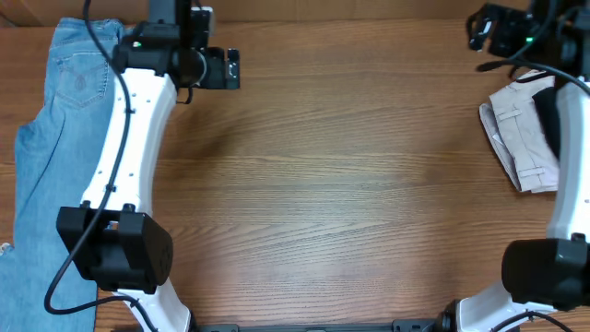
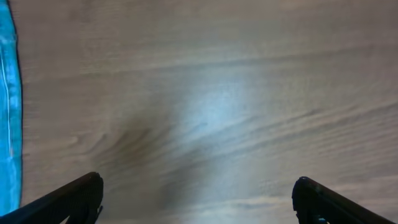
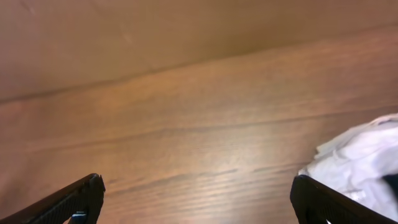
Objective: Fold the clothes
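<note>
The brown wooden counter (image 1: 332, 184) is bare in the middle. Blue jeans (image 1: 55, 138) lie along its left edge, and a pale folded garment (image 1: 521, 138) sits by its right edge. A plain brown wall (image 3: 155, 37) stands behind the far edge. The left claw (image 2: 198, 183) and the right claw (image 3: 196, 183) both hang wide open over bare wood near the far corners. A dark strip (image 1: 546, 120) crosses the pale garment, and I cannot tell if it is the black clothes.

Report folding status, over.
Left tool open, empty. Right tool open, empty. Cannot tell if dark strip is the black soft fabric garment. Light blue denim jeans by left arm, pale beige folded garment by right arm.
</note>
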You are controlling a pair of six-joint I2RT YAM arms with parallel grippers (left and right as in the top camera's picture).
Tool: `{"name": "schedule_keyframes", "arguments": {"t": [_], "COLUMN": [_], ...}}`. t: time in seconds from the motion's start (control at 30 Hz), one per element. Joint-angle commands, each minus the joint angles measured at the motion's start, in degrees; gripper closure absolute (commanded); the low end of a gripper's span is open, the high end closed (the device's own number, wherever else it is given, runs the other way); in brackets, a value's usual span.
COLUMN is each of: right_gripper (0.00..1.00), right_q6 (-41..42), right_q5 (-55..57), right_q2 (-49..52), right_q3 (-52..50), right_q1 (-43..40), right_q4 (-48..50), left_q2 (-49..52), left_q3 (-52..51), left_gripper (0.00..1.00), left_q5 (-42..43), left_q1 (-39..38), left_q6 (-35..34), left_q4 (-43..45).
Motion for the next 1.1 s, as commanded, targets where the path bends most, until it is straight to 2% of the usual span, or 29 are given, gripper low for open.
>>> {"name": "schedule_keyframes", "arguments": {"t": [0.0, 0.3, 0.63, 0.87, 1.07], "right_gripper": [0.00, 0.00, 0.00, 0.00, 0.00], "right_q6": [-0.50, 2.62, 4.17, 5.46, 6.95], "right_q5": [2.71, 2.84, 5.99, 5.97, 5.95], "right_q2": [-0.44, -1.16, -9.11, -21.77, -39.26], "right_q3": [-0.02, -0.02, -0.42, -9.01, -27.12], "right_q1": [1.27, 1.40, 1.36, 1.36, 1.42], "right_q4": [-1.57, -10.32, -19.71, -18.36, -9.16], "left_q2": [-1.16, -1.68, -10.91, -23.23, -40.11], "left_q3": [0.72, 1.42, 0.24, -10.62, -29.27], "left_gripper": [0.00, 0.00, 0.00, 0.00, 0.00], "left_q5": [-4.15, -3.15, -1.40, 0.33, 0.33], "left_q1": [-0.52, -0.48, -0.48, -0.48, -0.48], "left_q6": [1.86, 1.55, 1.49, 1.97, 2.75], "left_q4": [-2.71, -14.21, -18.45, -13.31, -1.70]}}
